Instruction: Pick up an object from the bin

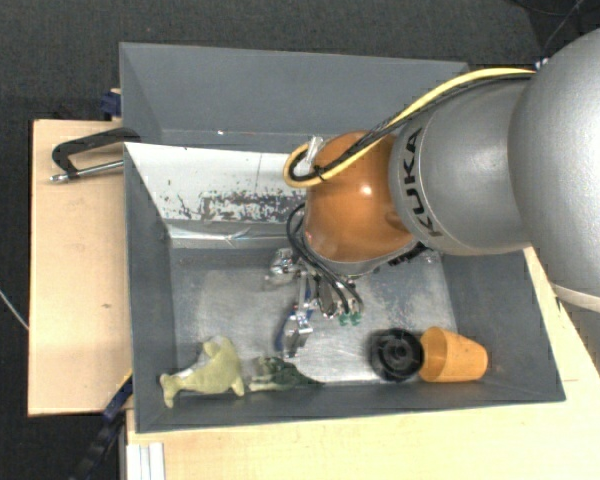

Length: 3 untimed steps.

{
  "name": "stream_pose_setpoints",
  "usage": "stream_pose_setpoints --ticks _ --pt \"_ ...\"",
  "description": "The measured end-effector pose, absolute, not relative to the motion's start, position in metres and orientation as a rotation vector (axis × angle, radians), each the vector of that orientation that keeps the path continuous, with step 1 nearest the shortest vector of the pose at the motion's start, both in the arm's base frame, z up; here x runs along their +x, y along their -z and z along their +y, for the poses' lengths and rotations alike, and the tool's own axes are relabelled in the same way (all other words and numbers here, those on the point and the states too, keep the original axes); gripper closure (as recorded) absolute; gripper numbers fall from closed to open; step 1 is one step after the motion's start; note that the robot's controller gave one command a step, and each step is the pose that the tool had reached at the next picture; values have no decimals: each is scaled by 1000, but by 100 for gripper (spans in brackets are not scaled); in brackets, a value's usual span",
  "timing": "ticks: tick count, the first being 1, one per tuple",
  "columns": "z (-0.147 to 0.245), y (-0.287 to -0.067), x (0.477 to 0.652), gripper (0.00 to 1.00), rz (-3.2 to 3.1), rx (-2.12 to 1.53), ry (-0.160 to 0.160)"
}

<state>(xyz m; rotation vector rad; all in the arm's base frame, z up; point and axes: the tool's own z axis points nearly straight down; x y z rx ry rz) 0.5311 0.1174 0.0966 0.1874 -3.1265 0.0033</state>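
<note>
Camera view from above: my claw (298, 330) hangs up and left of the orange cup (454, 356); I cannot tell whether it is open or closed. Just below it, well left of the cup, lies a small dark green piece (282, 374), long axis side to side, heading unclear. It looks light and thin, so I would pinch across its narrow middle.
</note>
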Motion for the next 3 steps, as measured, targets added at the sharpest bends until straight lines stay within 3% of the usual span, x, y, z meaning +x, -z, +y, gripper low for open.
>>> stream_pose_setpoints --ticks 1,2,3 --pt "70 -72 546 0 -3138 233 6" --pt "71 -74 547 100 -3144 234 4" --pt "90 -215 558 100 -3109 539 2"
